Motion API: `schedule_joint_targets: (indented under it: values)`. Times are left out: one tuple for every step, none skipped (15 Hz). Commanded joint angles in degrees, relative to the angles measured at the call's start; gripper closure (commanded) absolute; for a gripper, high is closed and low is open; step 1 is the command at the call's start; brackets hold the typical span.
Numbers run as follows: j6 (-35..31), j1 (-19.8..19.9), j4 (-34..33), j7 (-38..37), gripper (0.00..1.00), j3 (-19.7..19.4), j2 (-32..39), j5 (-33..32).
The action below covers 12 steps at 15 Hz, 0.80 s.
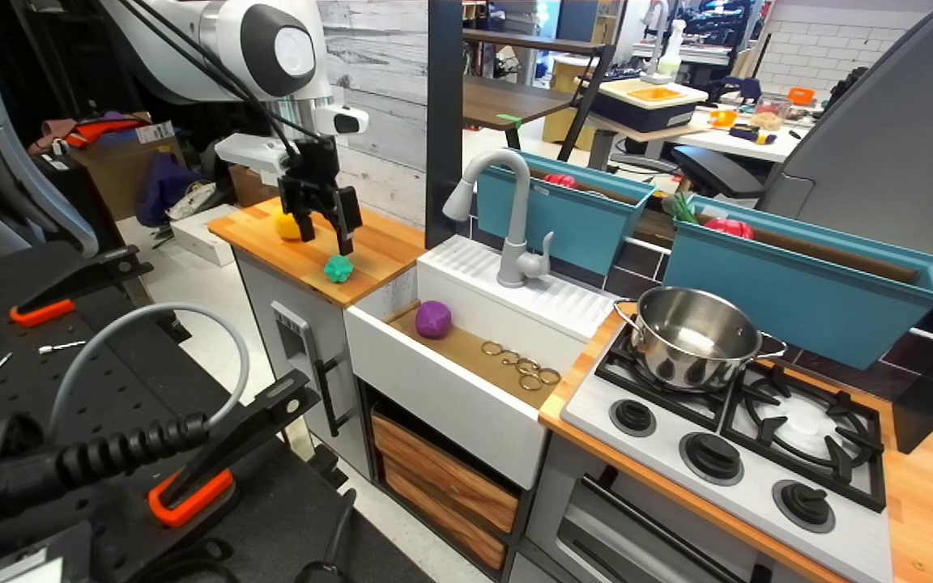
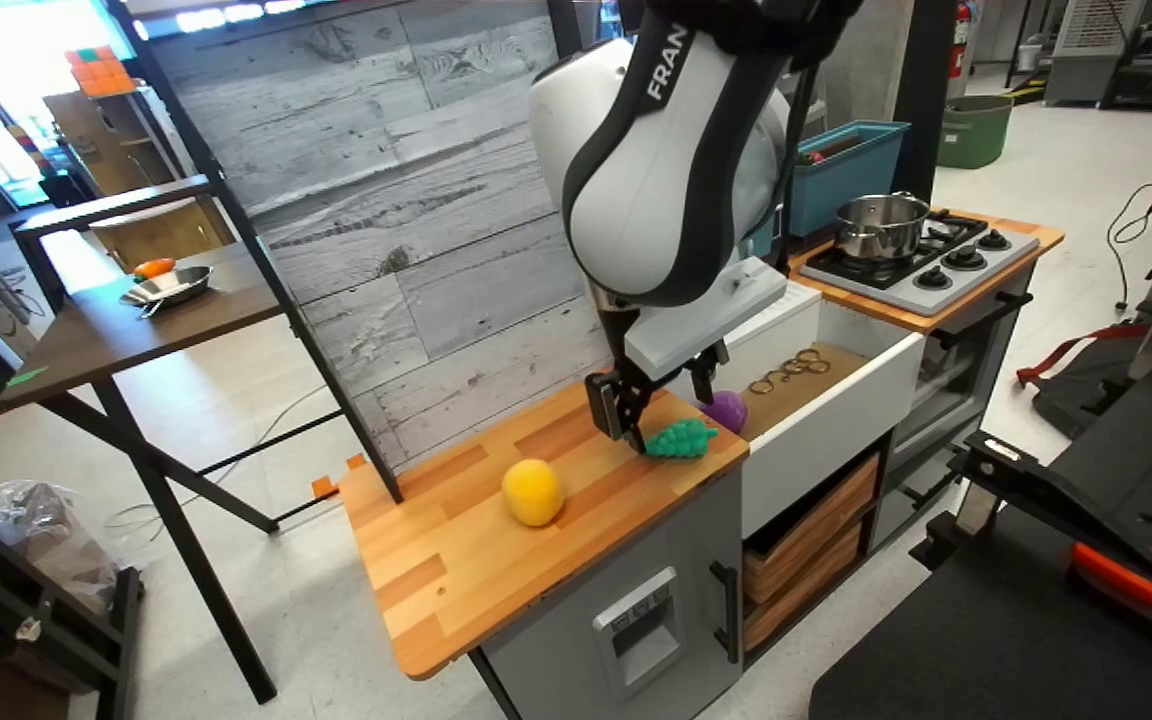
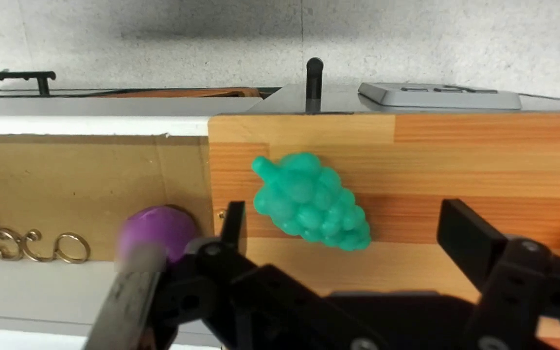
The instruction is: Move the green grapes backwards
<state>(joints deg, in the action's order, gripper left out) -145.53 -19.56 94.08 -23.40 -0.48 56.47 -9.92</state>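
The green grapes point(image 3: 316, 204) are a teal-green lumpy toy cluster lying on the wooden counter point(image 3: 455, 160) beside the sink edge. They also show in both exterior views, on the counter point(image 1: 338, 269) and near its corner by the sink point(image 2: 681, 439). My gripper point(image 3: 344, 214) is open and empty. In the wrist view the grapes lie between and slightly beyond the two fingertips, touching neither. In both exterior views the gripper point(image 1: 325, 243) points down just above and behind the grapes. It also hangs over them here point(image 2: 671, 425).
A round orange-yellow fruit point(image 2: 533, 492) sits on the same counter. A purple item point(image 1: 433, 319) and gold rings point(image 1: 527, 368) lie in the white sink point(image 1: 450, 397). A grey plank wall point(image 2: 416, 250) rises behind the counter. A grey faucet point(image 1: 515, 210) stands behind the sink.
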Motion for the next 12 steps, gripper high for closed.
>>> schedule_joint_targets:
  values:
    - [4.3,-1.5,-4.9,7.1,0.00,-0.9,2.3,-2.0]
    - [5.0,-1.6,-5.7,8.4,0.00,-0.9,2.9,-2.7]
    - [5.2,-1.9,-6.3,9.3,0.00,-1.0,3.5,-3.4]
    - [5.3,-1.9,-6.9,10.2,0.00,-1.0,4.1,-4.0]
    - [5.7,-2.0,-7.5,10.9,0.00,-1.0,4.7,-4.3]
    - [5.7,-1.9,-8.0,11.6,0.00,-0.9,5.4,-4.6]
    - [5.8,-1.9,-8.5,12.3,0.00,-0.9,6.1,-4.8]
    - [5.9,-1.9,-9.2,12.8,0.00,-1.0,6.9,-5.0]
    - [6.0,-1.9,-9.8,13.2,0.00,-1.2,7.7,-5.2]
    - [6.1,-1.9,-10.4,13.5,0.00,-1.3,8.4,-5.4]
    - [6.2,-1.9,-10.9,13.9,0.00,-1.3,9.0,-5.6]
    - [6.3,-1.8,-11.5,14.4,0.25,-1.3,9.5,-5.6]
